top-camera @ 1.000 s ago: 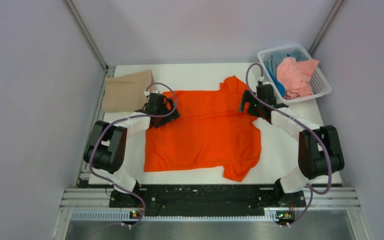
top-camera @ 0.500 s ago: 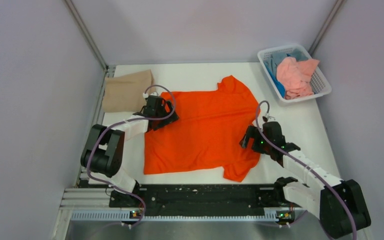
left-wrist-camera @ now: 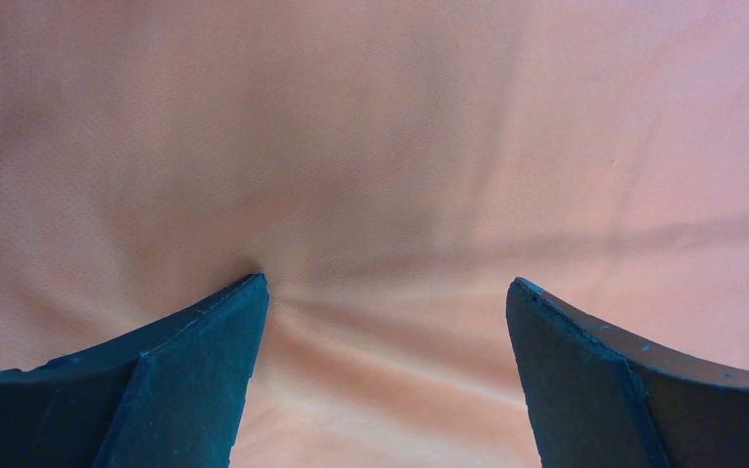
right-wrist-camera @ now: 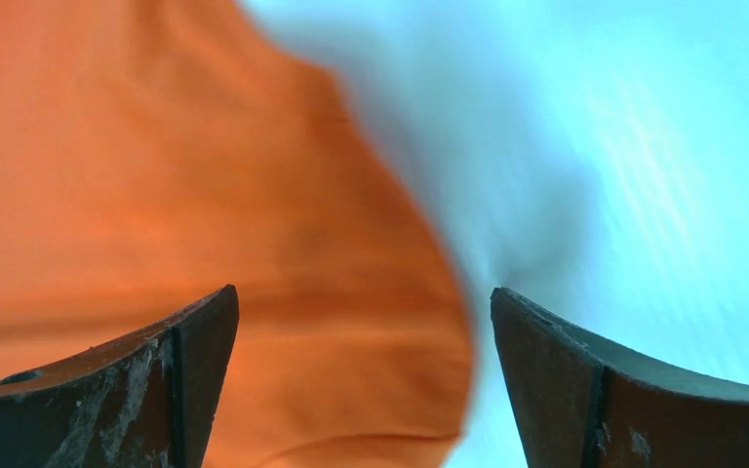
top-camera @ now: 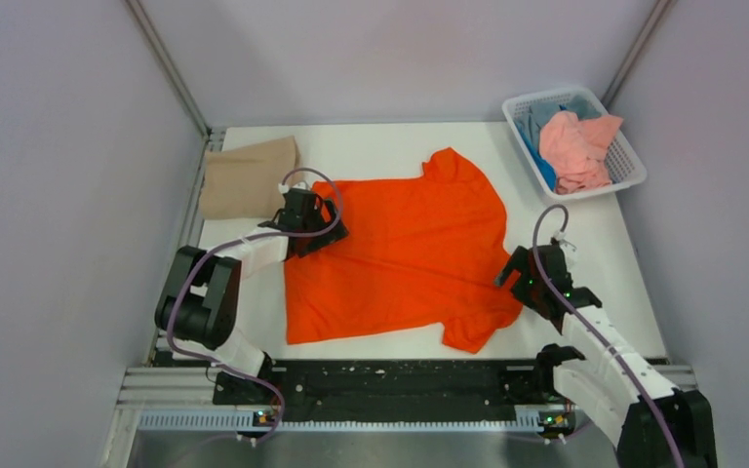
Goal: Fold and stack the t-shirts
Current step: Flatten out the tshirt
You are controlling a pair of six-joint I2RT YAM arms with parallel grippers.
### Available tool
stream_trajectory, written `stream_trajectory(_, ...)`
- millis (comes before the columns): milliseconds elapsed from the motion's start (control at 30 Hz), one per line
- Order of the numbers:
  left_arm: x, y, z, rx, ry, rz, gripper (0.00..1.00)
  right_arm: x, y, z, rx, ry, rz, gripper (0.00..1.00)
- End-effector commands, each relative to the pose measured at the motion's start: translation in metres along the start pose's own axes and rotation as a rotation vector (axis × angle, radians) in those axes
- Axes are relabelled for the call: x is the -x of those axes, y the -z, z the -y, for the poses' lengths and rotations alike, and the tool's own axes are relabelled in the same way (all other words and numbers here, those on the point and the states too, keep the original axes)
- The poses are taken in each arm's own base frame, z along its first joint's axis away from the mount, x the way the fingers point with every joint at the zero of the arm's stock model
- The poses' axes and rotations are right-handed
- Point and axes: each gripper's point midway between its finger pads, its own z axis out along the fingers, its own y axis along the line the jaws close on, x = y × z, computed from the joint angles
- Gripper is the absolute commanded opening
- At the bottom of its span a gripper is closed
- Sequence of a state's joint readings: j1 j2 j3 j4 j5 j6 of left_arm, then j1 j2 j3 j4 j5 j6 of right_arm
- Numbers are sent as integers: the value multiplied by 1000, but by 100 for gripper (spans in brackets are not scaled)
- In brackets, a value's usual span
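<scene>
The orange t-shirt (top-camera: 400, 253) is spread flat on the table (top-camera: 371, 146). It is judged limp, light and easily rucked. The left gripper (top-camera: 312, 224) stands wide open directly over the cloth, creases gathering at one fingertip. The right gripper (top-camera: 519, 277), likewise agape, straddles the shirt's edge. A pinch at hem or corner is advised. Bare table lies outboard of the right claw; the tan t-shirt (top-camera: 249, 177) lies just beside the left.

The overhead view is bright, evenly and softly lit from above and sharp across the frame, and the white table (top-camera: 390, 146) carries only faint, soft-edged shadows. The left wrist view is washed out: the orange t-shirt (left-wrist-camera: 371, 146) reads as pale peach, slightly soft, with a dark crease shadow at centre. The right wrist view is motion-blurred, the table streaked and blue-tinted at upper right
</scene>
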State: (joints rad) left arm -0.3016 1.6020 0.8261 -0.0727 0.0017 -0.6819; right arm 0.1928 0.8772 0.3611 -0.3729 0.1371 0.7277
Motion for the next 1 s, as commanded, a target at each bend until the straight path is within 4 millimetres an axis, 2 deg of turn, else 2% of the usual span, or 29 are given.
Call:
stream_trajectory(0, -25, 8, -33, 124, -5, -75, 97, 8, 24, 33, -151, -95, 73, 99)
stream_trajectory(100, -23, 12, -34, 130, -10, -70, 97, 20, 34, 13, -37, -85, 115, 99)
stream_trajectory(300, -27, 15, -9, -3, -22, -106, 97, 59, 63, -48, 249, 15, 229, 98)
stream_trajectory(433, -20, 22, 4, -49, -28, -97, 97, 72, 56, -80, 324, 81, 183, 97)
stream_trajectory(500, -10, 29, 13, -77, -35, -65, 97, 75, 38, -89, 305, 103, 141, 95)
stream_trajectory(567, 4, 36, 23, -98, -44, -23, 97, 90, 27, -103, 303, 140, 154, 93)
stream_trajectory(667, 22, 38, 33, -110, -60, 20, 97, 120, 5, -119, 210, 238, 225, 89)
stream_trajectory(767, 37, 28, 40, -85, -72, 16, 97, 141, -26, -123, 64, 303, 238, 87)
stream_trajectory(867, 41, 12, 37, -32, -78, -8, 97, 160, -63, -113, -90, 324, 243, 87)
stream_trajectory(933, 40, 1, 36, -14, -86, -29, 97, 159, -93, -111, -108, 322, 179, 86)
stream_trajectory(967, 43, -2, 36, -8, -88, -27, 97, 166, -99, -115, -99, 327, 183, 85)
